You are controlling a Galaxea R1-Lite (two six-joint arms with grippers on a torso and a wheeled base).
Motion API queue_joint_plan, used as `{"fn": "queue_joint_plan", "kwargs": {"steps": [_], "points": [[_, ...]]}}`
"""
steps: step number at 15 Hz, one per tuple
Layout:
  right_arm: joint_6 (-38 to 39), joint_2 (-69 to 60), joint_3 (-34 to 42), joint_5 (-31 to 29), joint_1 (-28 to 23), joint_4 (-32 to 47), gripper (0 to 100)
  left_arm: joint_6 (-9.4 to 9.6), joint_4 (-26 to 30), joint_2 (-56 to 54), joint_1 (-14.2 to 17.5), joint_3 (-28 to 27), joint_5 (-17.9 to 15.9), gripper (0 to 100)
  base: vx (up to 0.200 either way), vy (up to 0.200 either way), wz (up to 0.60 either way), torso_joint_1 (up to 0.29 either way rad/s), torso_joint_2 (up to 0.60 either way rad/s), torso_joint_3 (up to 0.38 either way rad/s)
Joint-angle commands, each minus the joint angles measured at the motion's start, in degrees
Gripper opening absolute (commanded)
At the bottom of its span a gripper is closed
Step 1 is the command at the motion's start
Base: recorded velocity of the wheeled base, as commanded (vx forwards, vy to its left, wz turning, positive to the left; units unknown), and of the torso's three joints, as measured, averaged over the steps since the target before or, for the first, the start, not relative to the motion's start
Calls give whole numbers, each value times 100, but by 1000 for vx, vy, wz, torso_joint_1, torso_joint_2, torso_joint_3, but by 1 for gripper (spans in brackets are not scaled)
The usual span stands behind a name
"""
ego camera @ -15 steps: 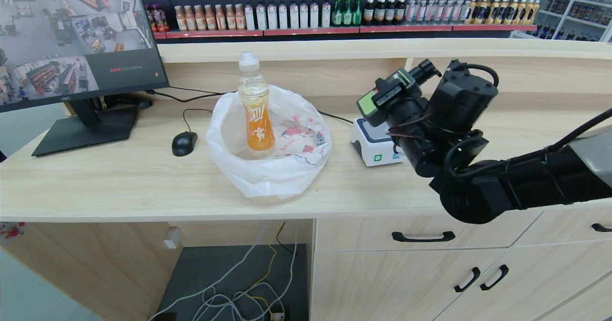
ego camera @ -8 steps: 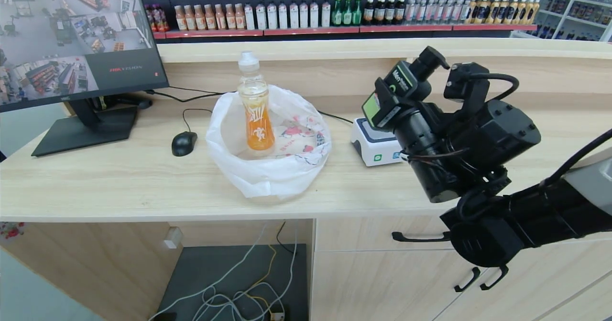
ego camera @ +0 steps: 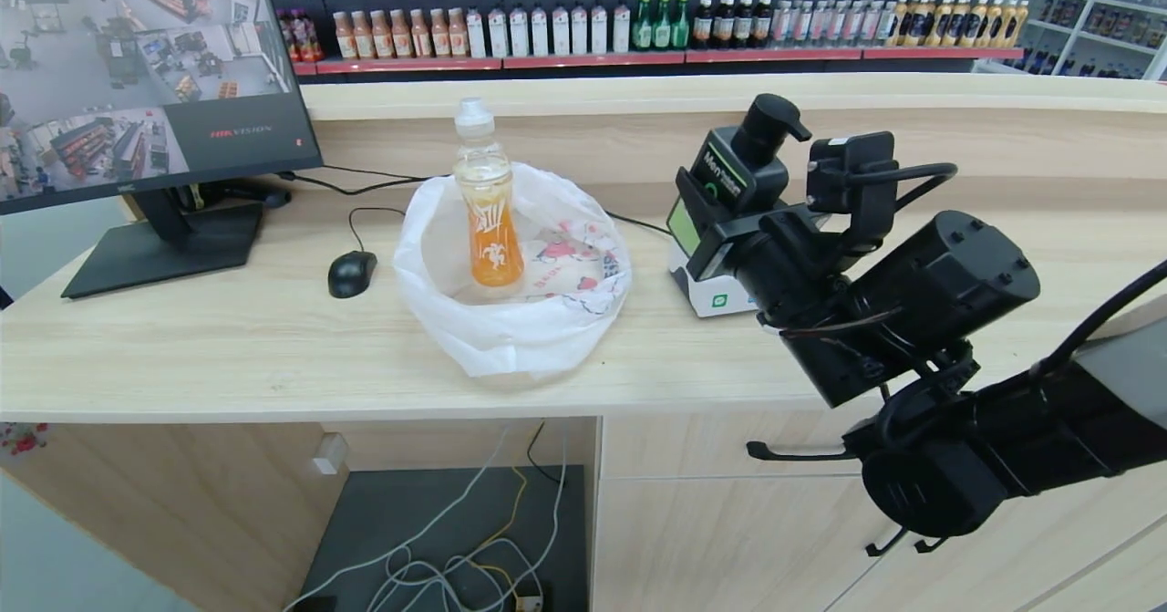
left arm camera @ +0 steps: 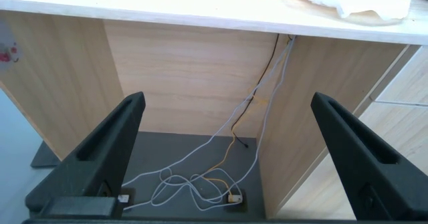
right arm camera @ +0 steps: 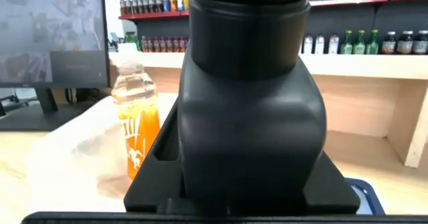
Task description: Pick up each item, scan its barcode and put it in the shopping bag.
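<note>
Tilted upright, pump bottle near scanner, in right hand

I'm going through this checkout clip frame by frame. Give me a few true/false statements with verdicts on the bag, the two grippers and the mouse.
1. The orange drink bottle stands upright in the shopping bag. True.
2. The right gripper is empty. False: it is shut on a black pump bottle.
3. The mouse lies to the bag's right. False: it lies to the bag's left, apart from it.
4. The left gripper is open. True.
5. The pump bottle is already in the bag. False: it is held in the air by the scanner, to the bag's right.
</note>
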Motion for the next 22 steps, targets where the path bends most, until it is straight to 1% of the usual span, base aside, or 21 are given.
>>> {"fn": "queue_joint_plan", "kwargs": {"steps": [1,6,7,9,11,17,22], "points": [[-19,77,125,3,-48,-3,0,-4,0,-2,1,0,2,100,0,0,0,0,0,0],[-11,173,54,-6,-127,-3,0,-13,0,-2,1,0,2,100,0,0,0,0,0,0],[-2,173,19,-6,-153,-3,0,-13,0,-2,1,0,2,100,0,200,0,2,2,-2],[16,182,-51,-6,-399,-3,0,-22,0,-2,1,0,2,100,0,200,0,5,2,0],[33,182,-51,3,-540,-3,0,-31,0,-2,1,0,2,100,0,200,0,0,2,0],[174,226,-95,3,-522,-3,0,-31,0,-2,1,0,2,100,0,200,0,2,2,1],[156,393,-359,3,-549,-3,0,-22,0,-2,1,0,2,100,0,200,0,3,4,4]]}}
